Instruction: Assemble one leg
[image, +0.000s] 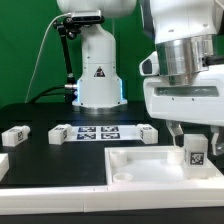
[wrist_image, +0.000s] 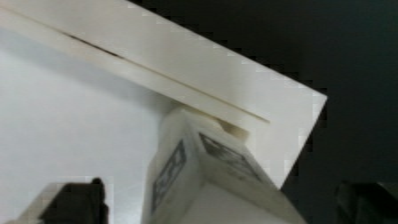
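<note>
A leg (image: 195, 152), a small white block with a black-and-white tag, stands upright at the right corner of the white tray-like panel (image: 130, 168). My gripper (image: 196, 140) hangs over it with one finger on each side and a small gap to each. In the wrist view the leg (wrist_image: 214, 170) rises from the panel's corner (wrist_image: 107, 110), midway between my dark fingertips (wrist_image: 75, 202), which stand well apart from it. The gripper (wrist_image: 217, 205) is open. Where the leg's foot meets the panel can be seen.
Three more tagged white legs lie on the black table: one at the exterior view's far left (image: 15, 135), one beside the marker board (image: 60, 132) and one at its other end (image: 148, 132). The marker board (image: 100, 132) lies in front of the arm's base (image: 98, 75).
</note>
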